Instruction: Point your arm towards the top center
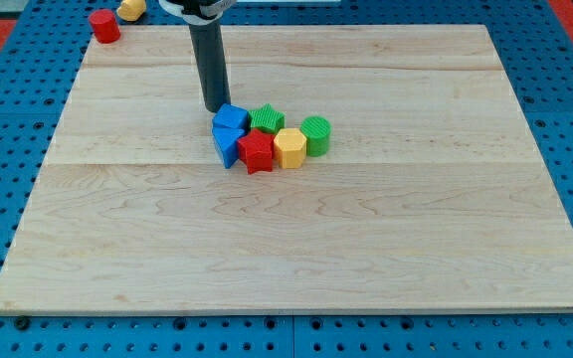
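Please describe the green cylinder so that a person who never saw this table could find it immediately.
On the wooden board, a tight cluster of six blocks lies just above the middle, beside my tip. The green cylinder sits at the cluster's end toward the view's right, next to the yellow block. The green star block shares its colour, but only the cylinder has a round top.
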